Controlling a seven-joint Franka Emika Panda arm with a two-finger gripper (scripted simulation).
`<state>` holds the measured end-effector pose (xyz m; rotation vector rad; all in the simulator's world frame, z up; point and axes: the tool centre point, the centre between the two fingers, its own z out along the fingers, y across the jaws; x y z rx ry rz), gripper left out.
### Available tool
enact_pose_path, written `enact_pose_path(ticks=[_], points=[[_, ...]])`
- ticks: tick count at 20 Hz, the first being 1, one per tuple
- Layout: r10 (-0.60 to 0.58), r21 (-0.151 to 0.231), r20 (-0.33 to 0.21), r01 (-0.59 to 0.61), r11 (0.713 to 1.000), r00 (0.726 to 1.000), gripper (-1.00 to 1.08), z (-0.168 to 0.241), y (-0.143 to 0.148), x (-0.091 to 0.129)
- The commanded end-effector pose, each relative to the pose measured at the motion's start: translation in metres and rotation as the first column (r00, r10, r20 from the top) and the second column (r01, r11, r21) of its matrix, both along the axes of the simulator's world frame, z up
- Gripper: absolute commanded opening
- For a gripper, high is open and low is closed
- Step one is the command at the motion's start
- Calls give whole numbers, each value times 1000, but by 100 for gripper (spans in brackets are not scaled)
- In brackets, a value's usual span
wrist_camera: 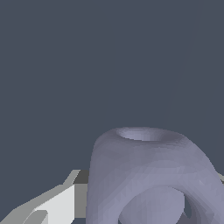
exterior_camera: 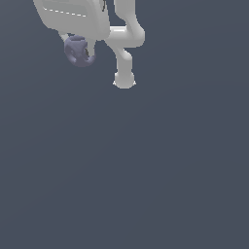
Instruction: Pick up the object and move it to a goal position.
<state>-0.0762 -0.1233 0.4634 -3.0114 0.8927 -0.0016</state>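
Gripper [exterior_camera: 80, 48] closed on lavender-grey lump [exterior_camera: 79, 51] — lump sits between white fingers [wrist_camera: 52, 205], up in air. Could slip out — round sides, small grip, fast move.

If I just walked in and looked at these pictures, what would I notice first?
Probably the small lavender-grey lump tucked under the big white pincer near the top of the exterior view, toward its left. In the wrist view the same lump sits at the lower right, with a round dimple on its upper face and a ring-shaped hollow on its near side. Everything else is plain dark grey-blue background.
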Motion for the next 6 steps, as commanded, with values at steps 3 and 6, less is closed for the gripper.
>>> enact_pose_path(ticks=[3, 6], points=[[1, 0, -1, -1, 1000, 1000, -100, 11, -3, -2], [1, 0, -1, -1, 1000, 1000, -100, 12, -4, -2]])
